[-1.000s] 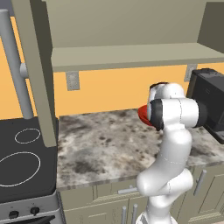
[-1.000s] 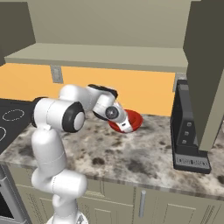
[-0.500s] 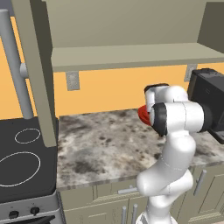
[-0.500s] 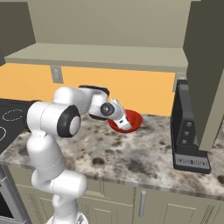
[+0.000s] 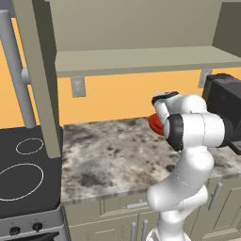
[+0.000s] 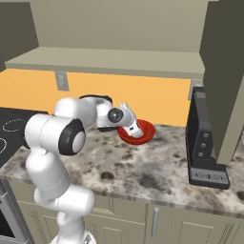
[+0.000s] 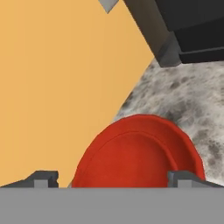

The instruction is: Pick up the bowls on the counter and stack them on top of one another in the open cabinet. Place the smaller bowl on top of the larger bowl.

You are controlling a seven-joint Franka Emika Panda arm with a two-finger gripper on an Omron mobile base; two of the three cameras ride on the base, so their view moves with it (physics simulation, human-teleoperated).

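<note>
Even, bright rendered light, soft shadows, no glare; hand view slightly blurred.

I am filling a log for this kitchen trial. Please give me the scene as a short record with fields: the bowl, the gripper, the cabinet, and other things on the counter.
bowl: one red bowl in view, sitting on the counter near the orange back wall
bowl size: cannot tell whether it is the smaller or the larger one
gripper: gripper open, one fingertip over the bowl, the other beyond its edge, not closed on it
cabinet: open cabinet above the counter, the visible part of its shelf is bare
other things: black appliance at the counter's right end; black stovetop to the left
</note>
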